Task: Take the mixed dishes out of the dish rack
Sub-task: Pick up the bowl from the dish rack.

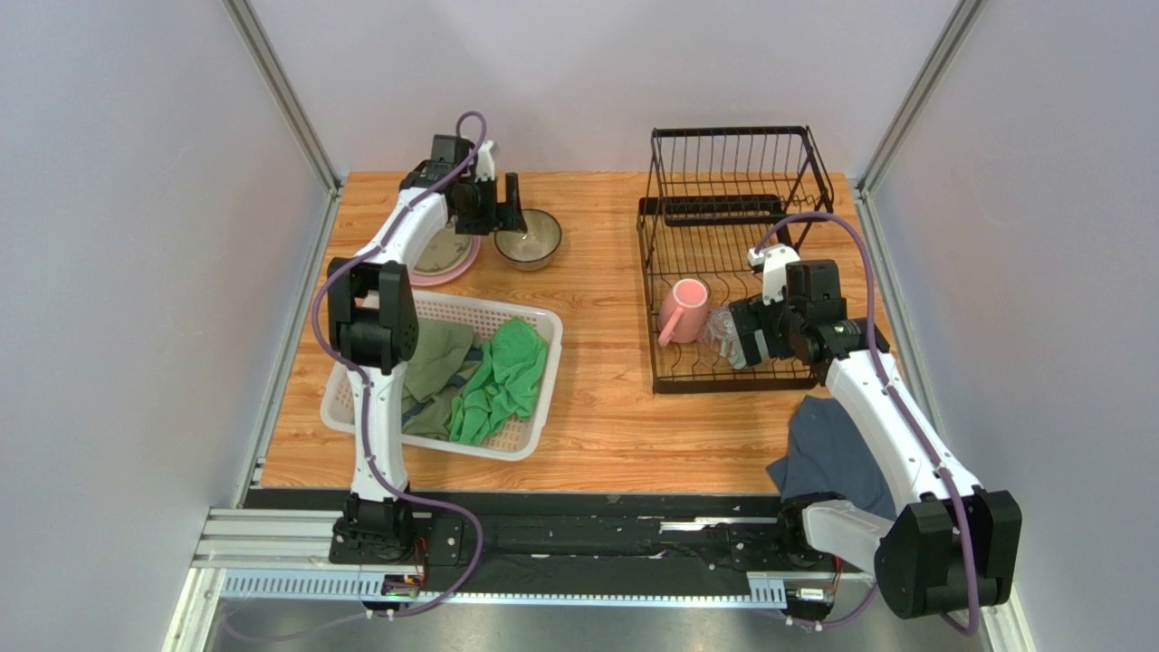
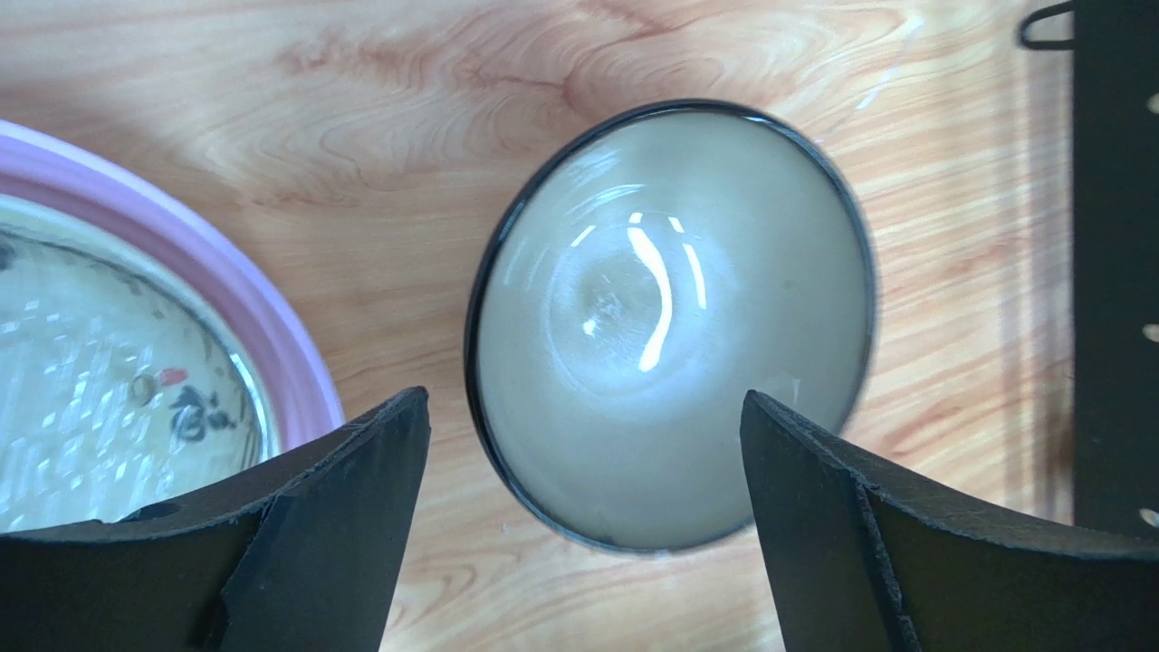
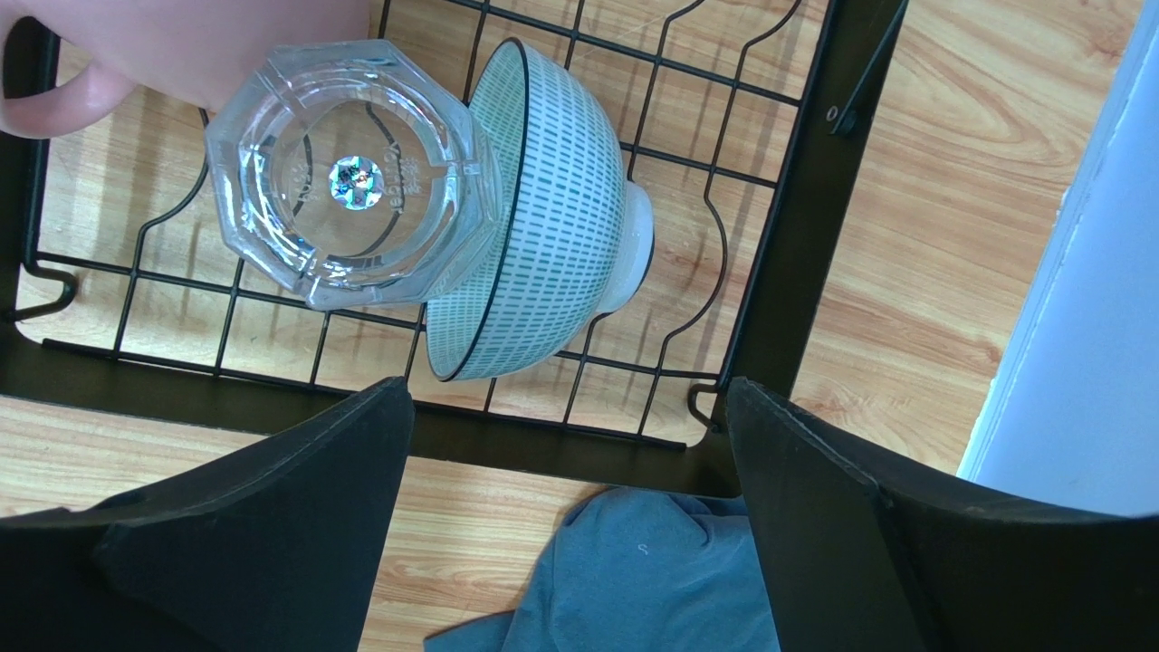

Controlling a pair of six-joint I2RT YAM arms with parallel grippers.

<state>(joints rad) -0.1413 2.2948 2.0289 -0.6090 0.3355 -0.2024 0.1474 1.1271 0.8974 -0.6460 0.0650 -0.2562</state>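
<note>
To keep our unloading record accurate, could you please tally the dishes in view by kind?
Plates: 2 (pink plate, cream patterned plate on it)
Bowls: 2 (olive bowl, teal-patterned bowl)
Mugs: 1 (pink mug)
Glasses: 1 (clear glass cup)
Total: 6

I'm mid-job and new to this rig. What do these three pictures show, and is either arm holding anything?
Two robot arms, each ending in a two-finger gripper. The wide picture looks down from above and behind; the other two come from wrist cameras. The left gripper hangs open over an olive bowl with a dark rim on the wooden table, beside a large pink plate. The right gripper hangs open over the black wire dish rack, where a clear glass cup, a teal patterned bowl on its side and a pink mug sit. A white mesh basket holds green cloths. Neither gripper holds anything.
</note>
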